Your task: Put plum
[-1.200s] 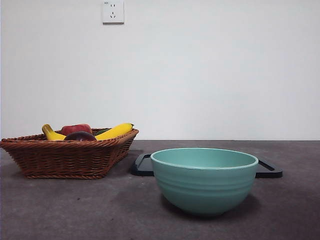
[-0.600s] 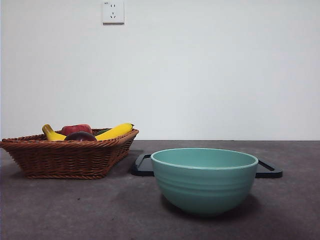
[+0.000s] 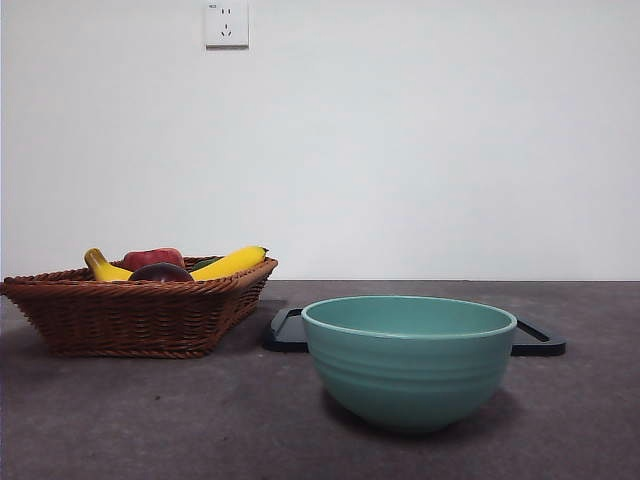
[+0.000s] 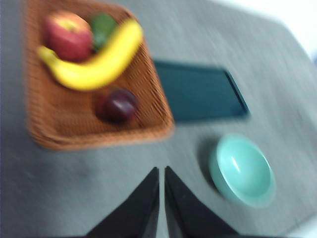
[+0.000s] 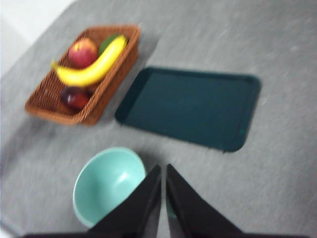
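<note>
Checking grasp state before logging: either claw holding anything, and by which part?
Nothing is held. The left claw and right claw are both shut on nothing, up above the table. The plum lies in the wicker basket.

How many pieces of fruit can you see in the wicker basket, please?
4, all in the basket: a red apple, a green fruit beside it, a banana across the middle, and the plum. More may be hidden.

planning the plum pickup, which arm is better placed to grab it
Probably left. Its tool, jaws together, hangs high near the basket holding the plum. The right tool hangs beside the teal bowl, farther away.
</note>
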